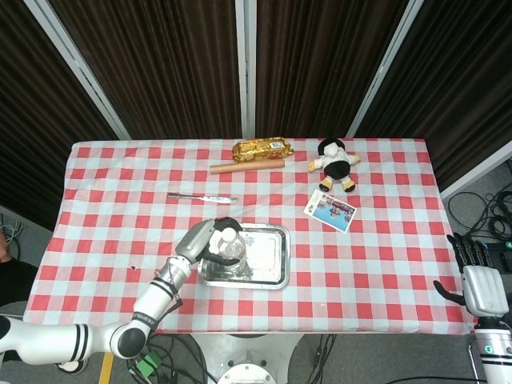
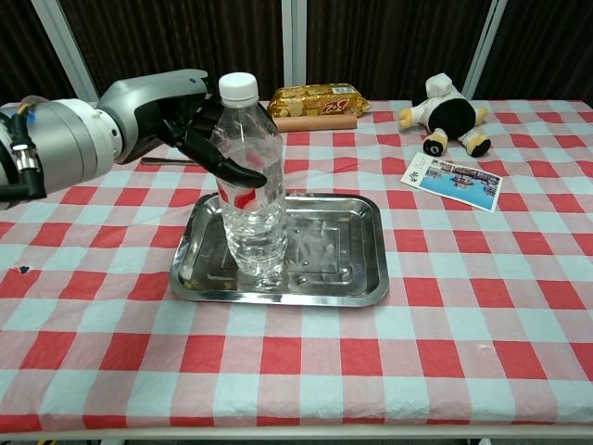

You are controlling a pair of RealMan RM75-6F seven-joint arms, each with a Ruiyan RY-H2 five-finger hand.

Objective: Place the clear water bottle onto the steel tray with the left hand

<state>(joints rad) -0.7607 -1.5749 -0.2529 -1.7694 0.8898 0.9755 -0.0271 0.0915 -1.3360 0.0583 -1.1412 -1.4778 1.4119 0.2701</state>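
Observation:
The clear water bottle [image 2: 252, 199] with a white cap stands upright on the left half of the steel tray [image 2: 338, 250]. My left hand [image 2: 196, 125] reaches in from the left and has loosened its grip on the bottle's upper body, dark fingers [image 2: 239, 172] curling across its front. From above, the bottle [image 1: 230, 245] and left hand [image 1: 205, 241] sit over the tray [image 1: 268, 262]. My right hand [image 1: 479, 285] is off the table's right edge with its fingers spread and nothing in it.
Behind the tray lie a knife [image 1: 202, 196], a rolling pin [image 1: 246, 166] and a gold snack bag [image 2: 315, 96]. A black-and-white plush toy [image 2: 445, 115] and a picture card [image 2: 451, 179] are at the back right. A checked cloth covers the table.

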